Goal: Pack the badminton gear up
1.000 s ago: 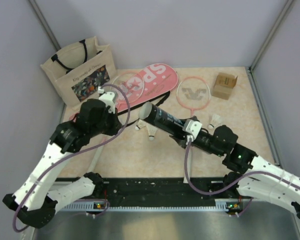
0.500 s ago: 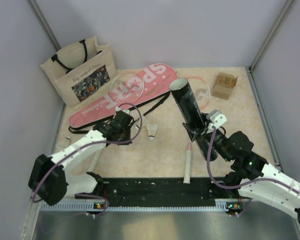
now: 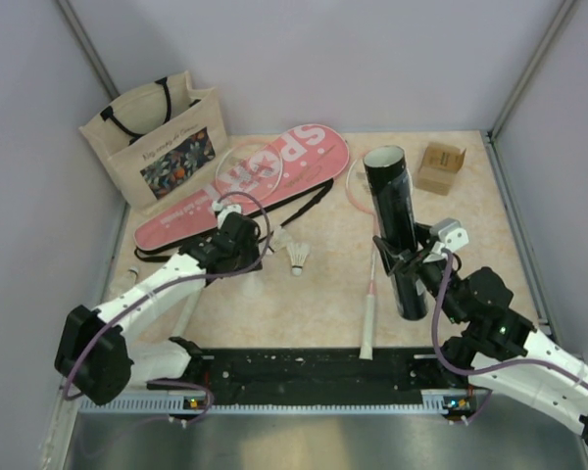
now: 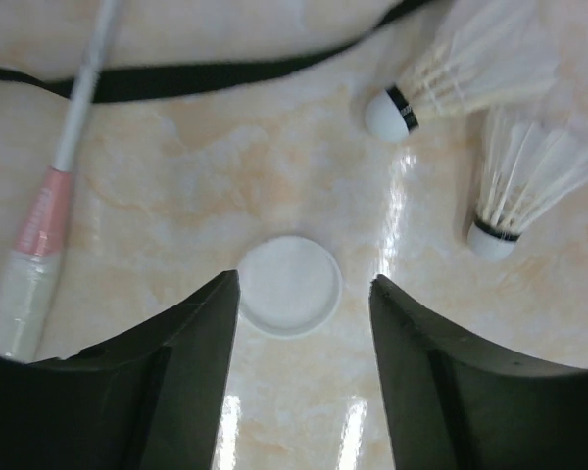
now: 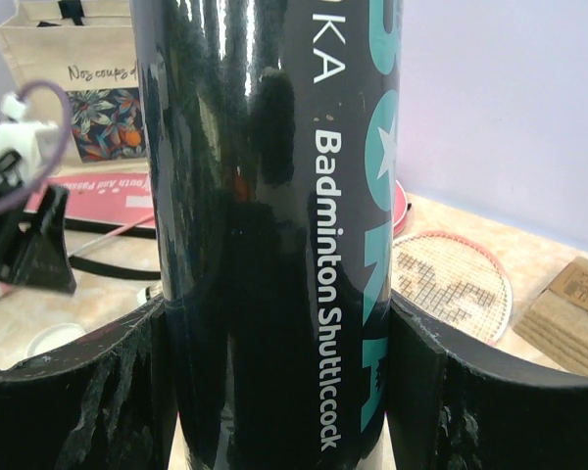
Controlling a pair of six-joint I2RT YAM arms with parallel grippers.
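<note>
Change noted, left side: the left gripper (image 4: 304, 292), a second ago raised near the tube's mouth, had come down low over the tabletop (image 4: 304, 166) and its jaws had parted. A white lid (image 4: 289, 284) lay flat between them, apparently just let go. Two shuttlecocks (image 4: 514, 196) lay just right of the lid, unpacked.

Right side: the tube (image 3: 392, 211), earlier tilted nearly flat, stood upright with its open mouth upward. The right gripper (image 3: 405, 260) was clamped round its middle.

Judgement: the tube was uncapped and presented for loading. The shuttlecocks, rackets (image 3: 369, 304) and cover (image 3: 274, 171) remained to be packed.

Writing read:
- Tote (image 3: 162, 137): "Nos coups d…", the rest hidden behind the tube in the right wrist view
- Cover: "SPORT" in white
- Tube: "Badminton Shuttlecock" in white down its side; of the white letters above it only "KA" was clear
- Box (image 3: 441, 166): print illegible
</note>
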